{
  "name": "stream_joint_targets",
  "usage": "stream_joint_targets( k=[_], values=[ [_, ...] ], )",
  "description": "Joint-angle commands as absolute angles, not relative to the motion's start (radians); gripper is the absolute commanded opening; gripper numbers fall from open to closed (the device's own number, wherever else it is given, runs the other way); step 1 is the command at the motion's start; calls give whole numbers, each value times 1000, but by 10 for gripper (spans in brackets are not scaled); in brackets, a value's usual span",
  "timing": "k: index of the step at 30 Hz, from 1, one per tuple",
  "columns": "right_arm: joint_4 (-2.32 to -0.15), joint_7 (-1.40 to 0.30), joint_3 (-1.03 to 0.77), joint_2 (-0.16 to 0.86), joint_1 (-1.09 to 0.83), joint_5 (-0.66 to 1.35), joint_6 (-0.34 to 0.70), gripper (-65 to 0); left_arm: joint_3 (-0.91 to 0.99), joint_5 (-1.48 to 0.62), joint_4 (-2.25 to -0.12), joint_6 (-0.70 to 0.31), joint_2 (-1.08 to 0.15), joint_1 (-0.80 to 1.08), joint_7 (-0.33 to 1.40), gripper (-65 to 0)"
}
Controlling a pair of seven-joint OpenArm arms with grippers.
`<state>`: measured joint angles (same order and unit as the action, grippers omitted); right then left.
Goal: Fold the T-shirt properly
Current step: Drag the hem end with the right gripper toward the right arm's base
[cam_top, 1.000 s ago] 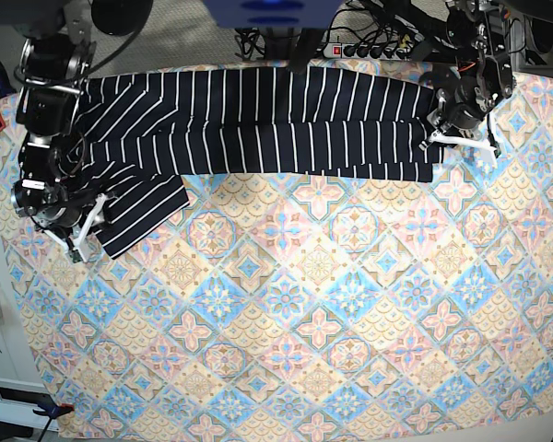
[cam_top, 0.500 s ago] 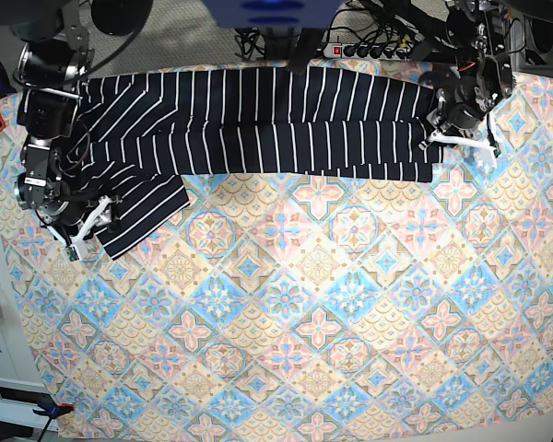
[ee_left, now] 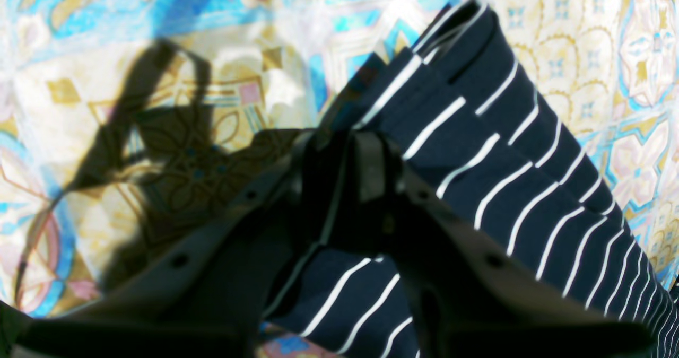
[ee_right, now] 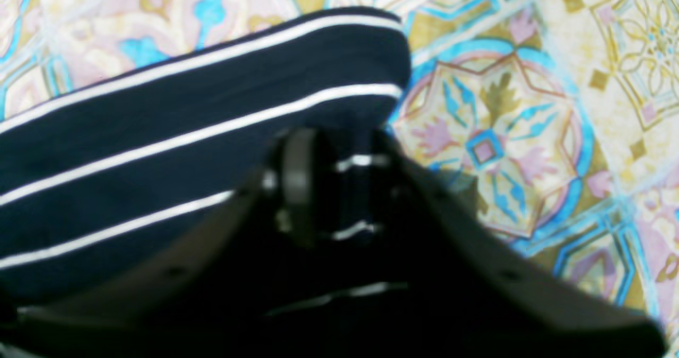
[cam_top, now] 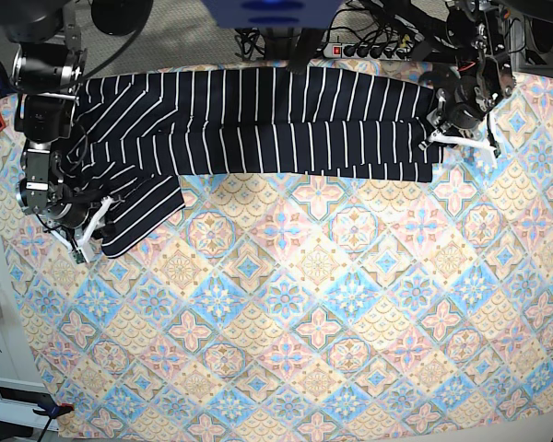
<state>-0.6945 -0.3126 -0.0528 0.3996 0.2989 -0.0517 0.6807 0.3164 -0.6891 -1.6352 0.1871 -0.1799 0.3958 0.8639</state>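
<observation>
Claws both clamp the T-shirt [cam_top: 258, 120] stretched along the bench's far edge, left claw [ee_left: 350, 151] at one end, right claw [ee_right: 331, 188] on a sleeve, so folding inward probably comes next.

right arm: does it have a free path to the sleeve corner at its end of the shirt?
Probably yes. The right gripper is already at that sleeve of the T-shirt, its jaws closed around striped cloth in the right wrist view. Nothing but the tablecloth lies around it, with the left gripper at the far end.
</observation>
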Motion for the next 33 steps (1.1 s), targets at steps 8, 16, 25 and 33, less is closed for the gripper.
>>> stream_joint_targets(
  k=[8,16,25,33],
  values=[
    [-820,-352,-105,410,240,-68,698,-626,320,-691,-1649,185,-188,394,851,-525],
    [-1320,-602,-275,403,15,-67,698,-630,320,-691,-1649,185,-188,392,851,-525],
    [-1676,-762,-381,406,-180,70,698,-630,320,-691,-1647,185,-188,390,849,-525],
    [-1844,-803,-464,406,-374,114,698,-630,320,-691,-1647,185,-188,390,849,-525]
  ],
)
